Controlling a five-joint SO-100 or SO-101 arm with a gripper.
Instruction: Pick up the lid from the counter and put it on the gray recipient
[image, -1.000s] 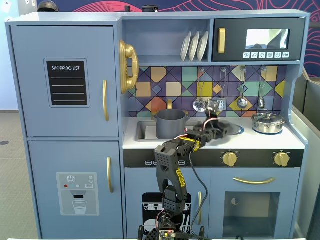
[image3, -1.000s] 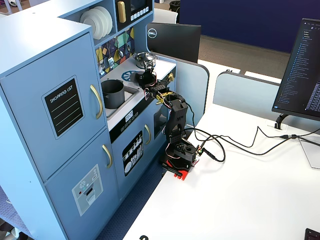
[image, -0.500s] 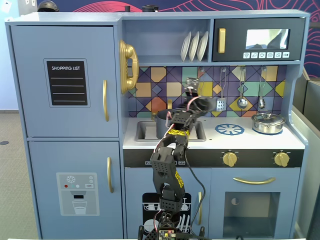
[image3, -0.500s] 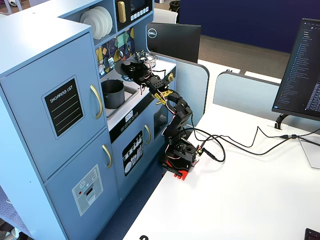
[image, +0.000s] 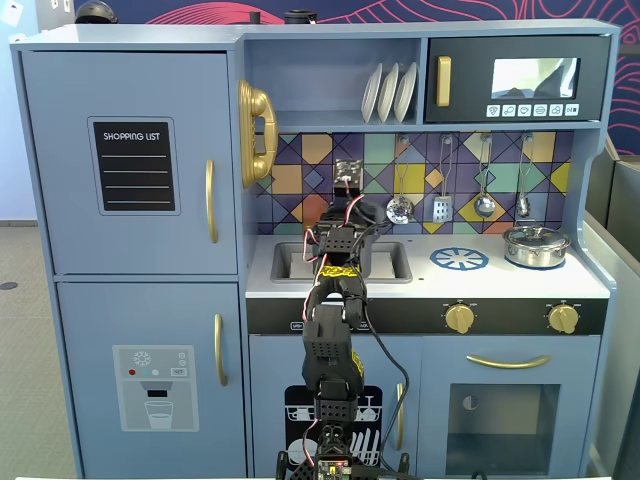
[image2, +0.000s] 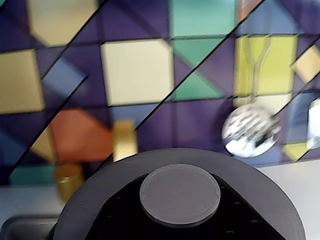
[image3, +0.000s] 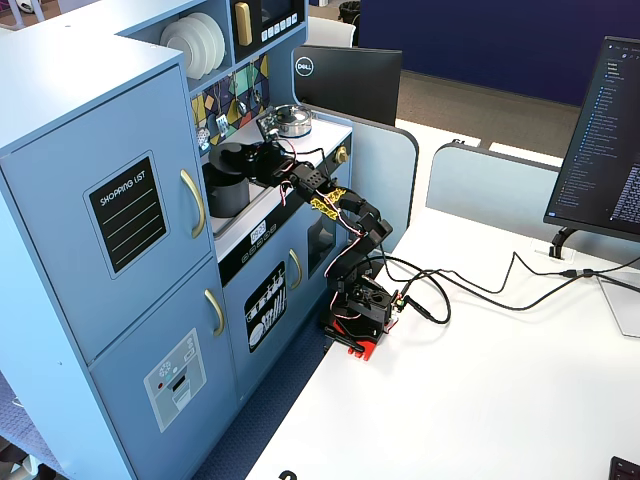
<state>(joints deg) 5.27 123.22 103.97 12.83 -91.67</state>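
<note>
Dark gray lid (image2: 180, 195) fills the lower wrist view, clenched in the claw (image3: 243, 158). It hangs just above the gray recipient (image3: 224, 190), which stands at the counter's (image: 500, 283) sink end.

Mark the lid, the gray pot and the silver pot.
lid (image2: 180, 195): wrist view, on its central knob.
gray pot (image3: 226, 192): a fixed view, on its side wall.
silver pot (image: 536, 247): a fixed view, on its body at the counter's right end.
</note>
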